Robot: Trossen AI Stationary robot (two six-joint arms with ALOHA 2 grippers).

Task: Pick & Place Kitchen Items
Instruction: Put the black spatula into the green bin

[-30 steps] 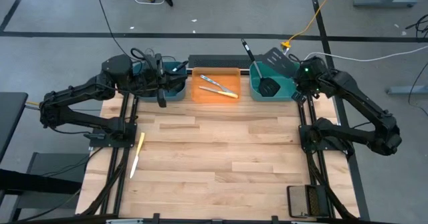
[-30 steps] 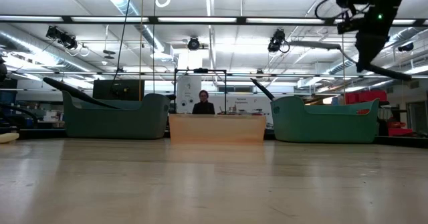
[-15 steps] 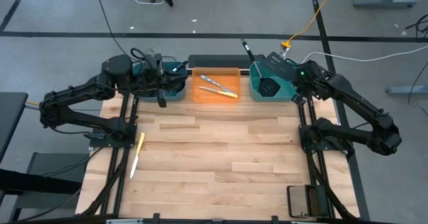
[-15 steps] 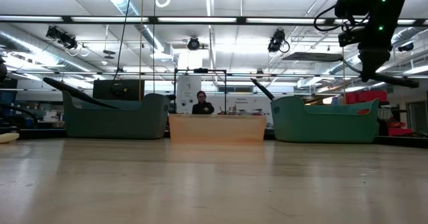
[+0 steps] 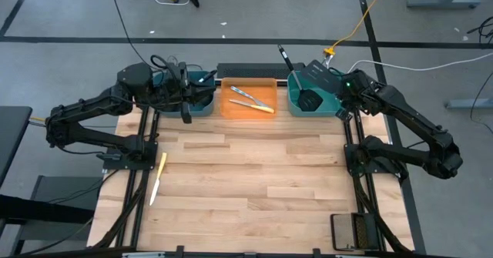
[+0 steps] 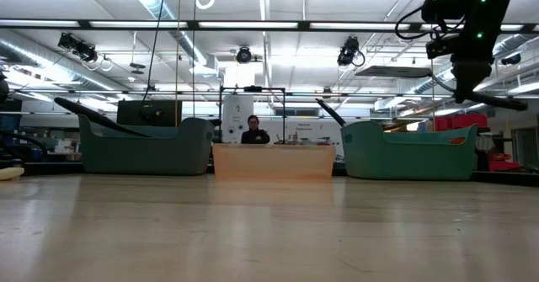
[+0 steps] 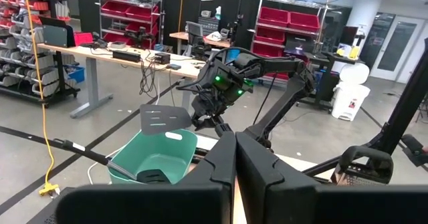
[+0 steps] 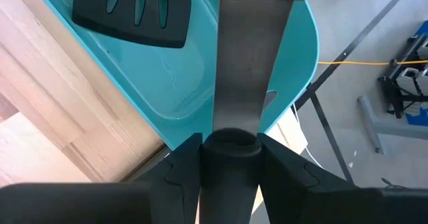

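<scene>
My right gripper (image 5: 337,84) is shut on a black slotted spatula (image 5: 314,71), held above the right teal bin (image 5: 330,108). A black slotted turner lies in that bin, and its handle (image 5: 285,56) sticks out over the bin's far left corner. A fork and a knife (image 5: 252,99) lie in the orange bin (image 5: 228,104). A yellow-handled knife (image 5: 158,178) lies flat on the table at the left. My left gripper (image 5: 202,83) is shut and points level over the left teal bin (image 5: 202,105), with nothing in it. My right gripper pinches the spatula's black handle (image 8: 234,117) between its two fingers (image 8: 184,164), with its free end reaching back between them. The fingers slant down from the table's right side, along the handle. The spatula is lifted clear, its slotted blade (image 8: 130,10) over the bin.
The three bins stand in a row along the table's far edge. A dark handle (image 6: 93,114) juts from the left teal bin (image 6: 143,147). A small black object (image 5: 350,231) sits at the near right corner. A person (image 6: 253,130) shows in the room beyond the table.
My right gripper has sunk a little over the right teal bin with the spatula and has tipped slightly. The blade now lies lower and closer to the bin. For the last half second it has kept still.
</scene>
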